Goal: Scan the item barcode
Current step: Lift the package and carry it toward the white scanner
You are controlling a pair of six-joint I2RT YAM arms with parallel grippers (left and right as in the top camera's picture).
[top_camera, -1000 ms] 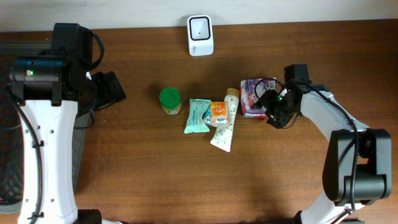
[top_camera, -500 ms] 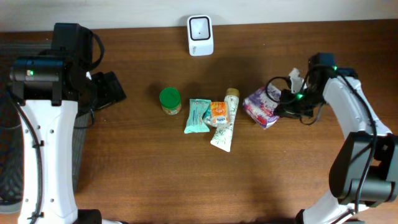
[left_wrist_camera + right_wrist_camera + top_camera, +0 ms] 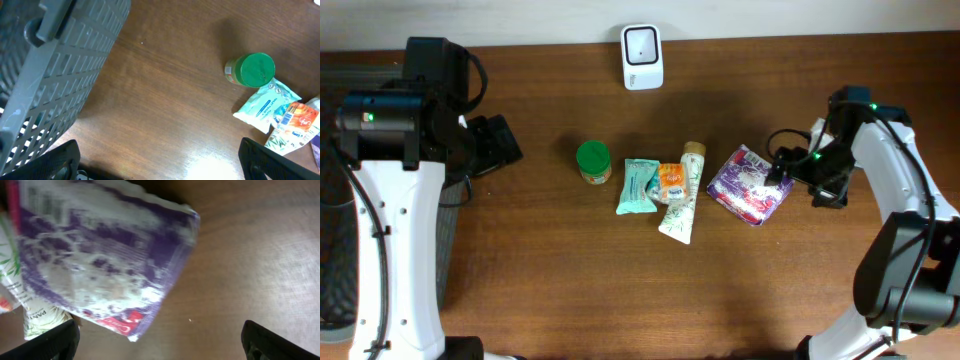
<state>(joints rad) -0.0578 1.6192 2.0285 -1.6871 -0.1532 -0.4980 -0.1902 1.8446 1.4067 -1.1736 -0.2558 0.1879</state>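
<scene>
**A:** What is different from a second ago?

**B:** The purple packet (image 3: 750, 185) has left the cluster. It was lying against the tube (image 3: 682, 200) with the right gripper (image 3: 792, 178) on it. Then it came up tilted, and now it lies flat on the table (image 3: 570, 285), right of the tube and clear of it, turned to a new angle.

**A:** Is it held now?

**B:** No. The right wrist view shows the fingers (image 3: 50, 342) spread wide at the frame's lower corners, with the packet lying beyond them and nothing between them. It has been let go.

**A:** What does that mean for the scan?

**B:** I read it as a reset. The packet is separated and repositioned, but it is well apart from the scanner (image 3: 643, 55) at the far edge, so it needs a fresh grasp before it can be presented.

**A:** What does each view add?

**B:** Only the overhead shows the scanner and the whole layout: green-lidded jar (image 3: 593, 160), teal pouch (image 3: 638, 185) and tube in a row. The right wrist view gives the packet's upper face close up. It is blurred, with a red strip at one corner, and I can make out a barcode at another. The left wrist view shows the left gripper (image 3: 159, 161) spread and empty beside the grey basket (image 3: 50, 75), far to the left of the items.
</scene>
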